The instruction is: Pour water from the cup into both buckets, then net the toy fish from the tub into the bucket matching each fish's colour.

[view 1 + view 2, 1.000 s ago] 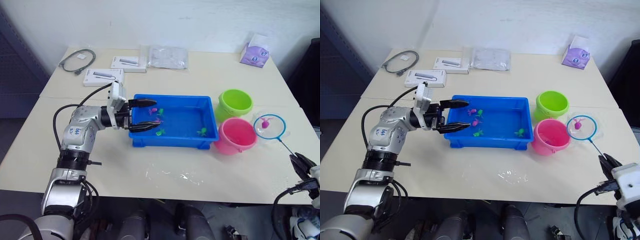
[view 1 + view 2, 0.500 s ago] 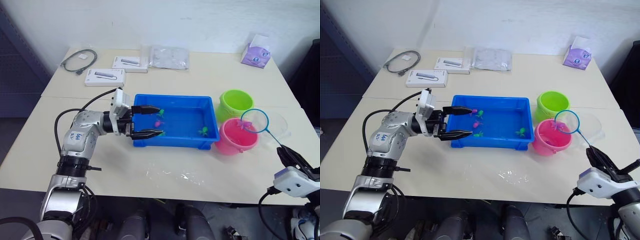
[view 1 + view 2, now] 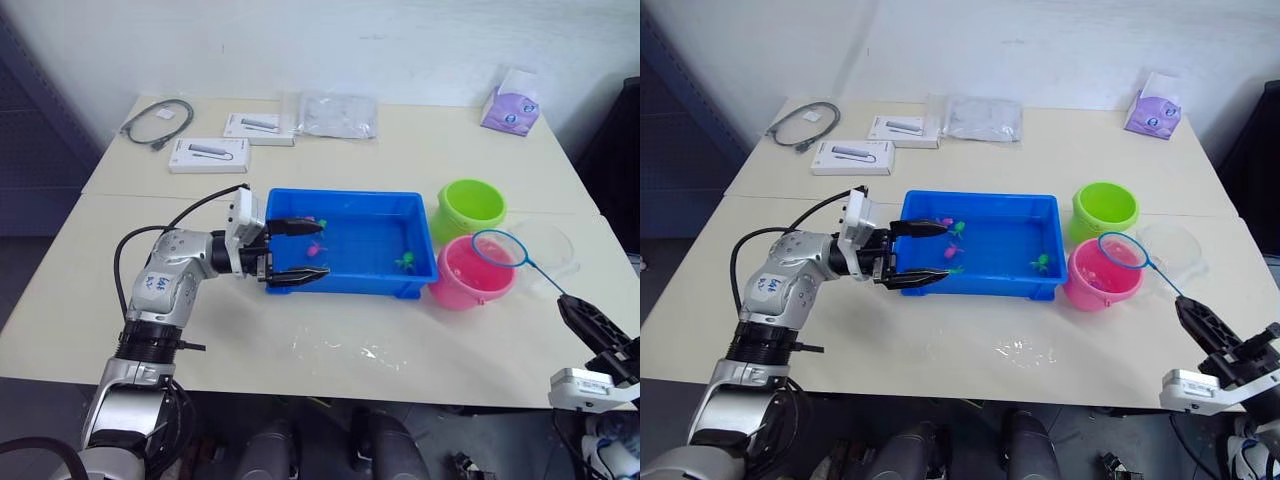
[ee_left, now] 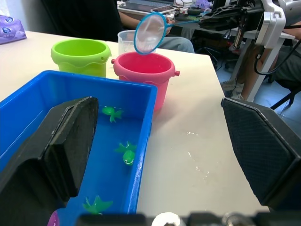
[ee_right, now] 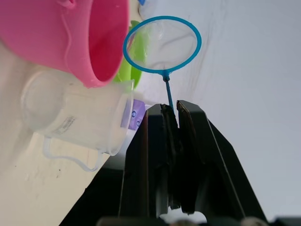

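Observation:
The blue tub [image 3: 340,195] holds several toy fish, green [image 3: 405,263] and pink [image 3: 315,247]. My left gripper [image 3: 322,249] is open at the tub's left end, one finger over the water and the other outside the front rim. The lime green bucket [image 3: 470,208] and the pink bucket [image 3: 462,275] stand to the right of the tub. My right gripper [image 3: 566,302] is shut on the net's thin handle. The net's hoop [image 3: 498,249] hangs tilted over the pink bucket's right rim and looks empty [image 5: 162,44]. The clear cup [image 3: 548,248] lies just right of the pink bucket.
At the back of the table lie two white boxes [image 3: 208,153], a clear plastic bag [image 3: 338,113], a coiled cable [image 3: 155,118] and a purple tissue pack [image 3: 508,108]. Spilled water [image 3: 345,350] glistens in front of the tub.
The right gripper swung the net, which carried a pink fish, leftward from beside the pink bucket to over it; the hoop now looks empty. The left gripper shifted slightly along the tub's front corner.

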Controlling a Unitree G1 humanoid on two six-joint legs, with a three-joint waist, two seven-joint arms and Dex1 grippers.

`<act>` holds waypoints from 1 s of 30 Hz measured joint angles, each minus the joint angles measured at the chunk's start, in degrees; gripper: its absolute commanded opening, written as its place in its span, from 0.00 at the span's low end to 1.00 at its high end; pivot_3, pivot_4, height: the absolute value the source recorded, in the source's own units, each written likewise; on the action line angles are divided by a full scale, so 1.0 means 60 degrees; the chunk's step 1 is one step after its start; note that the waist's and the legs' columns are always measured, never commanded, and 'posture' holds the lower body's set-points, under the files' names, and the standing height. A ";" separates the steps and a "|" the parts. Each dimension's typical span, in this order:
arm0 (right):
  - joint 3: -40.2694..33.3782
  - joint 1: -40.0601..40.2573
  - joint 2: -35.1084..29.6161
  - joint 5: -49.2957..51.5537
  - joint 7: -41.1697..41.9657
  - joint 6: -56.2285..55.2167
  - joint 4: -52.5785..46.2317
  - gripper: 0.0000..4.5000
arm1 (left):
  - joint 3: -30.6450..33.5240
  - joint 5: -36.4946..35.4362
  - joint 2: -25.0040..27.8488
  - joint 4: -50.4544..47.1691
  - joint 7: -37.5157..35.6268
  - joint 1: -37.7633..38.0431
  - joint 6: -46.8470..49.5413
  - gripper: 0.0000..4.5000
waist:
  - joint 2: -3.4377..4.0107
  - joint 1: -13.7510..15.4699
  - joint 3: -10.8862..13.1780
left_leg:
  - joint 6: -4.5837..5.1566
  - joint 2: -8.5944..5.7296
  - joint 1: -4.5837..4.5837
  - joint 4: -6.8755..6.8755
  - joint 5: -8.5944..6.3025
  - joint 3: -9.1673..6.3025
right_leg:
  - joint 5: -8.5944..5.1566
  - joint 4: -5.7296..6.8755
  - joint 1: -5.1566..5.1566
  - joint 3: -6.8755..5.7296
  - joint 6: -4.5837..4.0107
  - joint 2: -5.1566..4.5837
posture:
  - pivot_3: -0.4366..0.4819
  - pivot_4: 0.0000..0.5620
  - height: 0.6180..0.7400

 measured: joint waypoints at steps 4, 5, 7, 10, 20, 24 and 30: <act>0.0889 -0.0249 -0.0297 0.3782 0.1652 0.0972 -0.0634 0.00 | 0.0371 -0.0016 0.0494 0.0053 0.0117 0.0291 0.0000 1.00 | -0.0001 -0.0181 0.0001 | -0.0010 0.0027 0.0058 -0.0014 -0.0006 0.0021 | -0.0004 -0.0002 0.0031 0.0037 -0.0008 -0.0003 | 0.48 0.27 1.00; 0.1325 -0.0230 -0.0482 0.4977 0.2237 0.1395 -0.1065 0.00 | 0.0525 -0.0031 0.0611 0.0070 0.0163 0.0350 0.0022 1.00 | -0.0001 -0.0198 0.0001 | -0.0015 0.0037 0.0068 -0.0015 -0.0008 0.0030 | -0.0007 0.0004 0.0033 0.0047 -0.0012 -0.0004 | 0.48 0.27 1.00; 0.2269 -0.0272 -0.0909 0.8011 0.3465 0.2830 -0.2292 0.00 | 0.1004 -0.0297 0.0728 0.0112 0.0323 0.0488 0.0228 1.00 | 0.0000 -0.0211 0.0001 | -0.0017 0.0052 0.0081 -0.0013 -0.0010 0.0035 | -0.0009 0.0021 0.0035 0.0055 -0.0018 -0.0006 | 0.48 0.27 1.00; 0.2985 -0.1551 -0.1688 1.1554 0.4273 0.5413 -0.3701 0.00 | 0.1673 -0.0581 0.1237 0.0353 0.0411 0.0630 0.0507 1.00 | -0.0011 -0.0210 0.0007 | -0.0013 0.0055 0.0086 0.0002 -0.0011 0.0040 | 0.0001 0.0033 0.0034 0.0042 -0.0042 -0.0028 | 0.48 0.27 1.00; 0.6298 -0.6664 -0.1952 1.4866 0.3369 1.2630 -0.3685 0.00 | 0.2369 -0.0101 0.2489 0.0790 0.0433 0.1917 -0.0319 1.00 | -0.0021 0.0023 0.0001 | 0.0008 0.0025 0.0016 0.0006 -0.0022 0.0016 | 0.0000 -0.0001 -0.0012 -0.0024 -0.0049 -0.0093 | 0.48 0.27 1.00; 0.7914 -0.8170 -0.2198 1.2910 0.3990 1.3193 -0.2916 0.00 | 0.2337 0.0019 0.2493 0.0781 0.0558 0.1868 -0.0562 1.00 | -0.0020 0.0057 0.0000 | 0.0012 0.0021 -0.0039 0.0006 -0.0021 0.0007 | 0.0002 0.0009 -0.0054 -0.0041 -0.0046 -0.0094 | 0.48 0.27 1.00; 0.9568 -0.9518 -0.1935 1.0589 0.5312 1.3242 -0.1470 0.00 | 0.2245 0.0058 0.2547 0.0313 0.0673 0.2064 -0.0559 1.00 | -0.0022 0.0006 0.0000 | 0.0023 0.0011 -0.0091 0.0007 -0.0015 0.0060 | 0.0016 0.0041 -0.0119 -0.0086 -0.0022 -0.0072 | 0.48 0.27 1.00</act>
